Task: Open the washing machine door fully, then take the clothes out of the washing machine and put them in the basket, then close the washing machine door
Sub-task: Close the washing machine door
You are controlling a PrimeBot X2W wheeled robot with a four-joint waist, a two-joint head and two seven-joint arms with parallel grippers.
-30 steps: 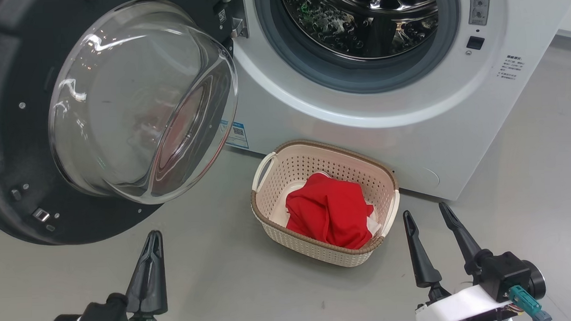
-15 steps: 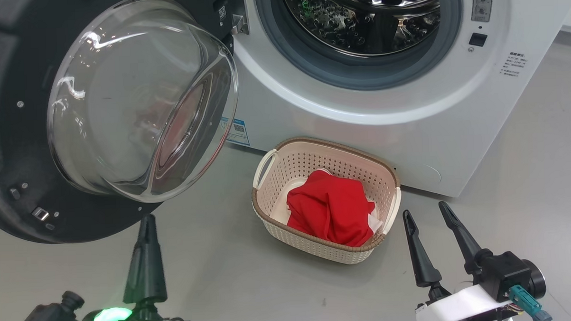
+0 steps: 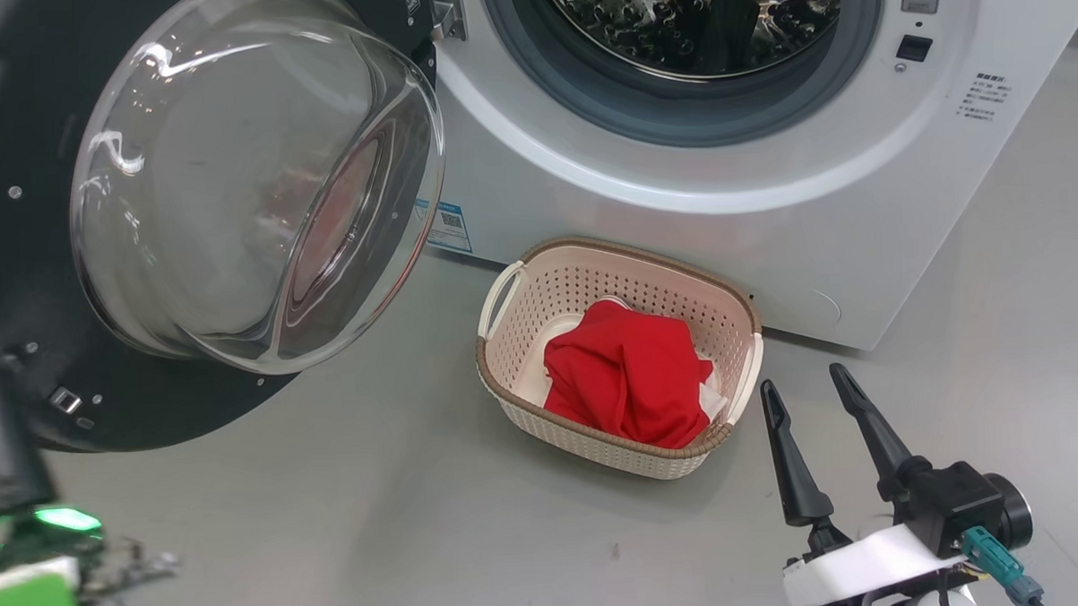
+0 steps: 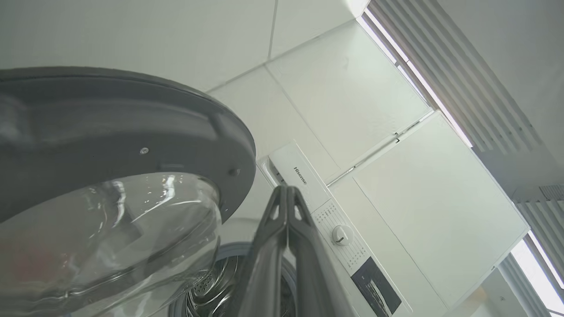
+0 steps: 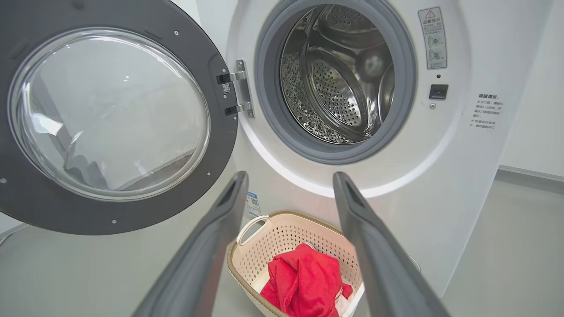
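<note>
Unloading looks finished: the clothes [image 3: 627, 376], red with a little white at one edge, lie heaped inside the basket [image 3: 589, 445]. The basket stands on the floor [image 3: 376, 524] just in front of the washing machine [image 3: 680, 235], below its opening. The steel drum [image 5: 339, 75] looks empty as far as the right wrist view reaches into it. The washing machine door [image 3: 257, 178] stands swung wide on its hinges, so opening and emptying seem done and only the closing is left. The left gripper [image 4: 286, 189] has its fingers pressed together on nothing, near the door's dark rim, likely placed to push it. The right gripper [image 3: 802, 379] hovers with fingers apart, empty, near the basket's right handle.
</note>
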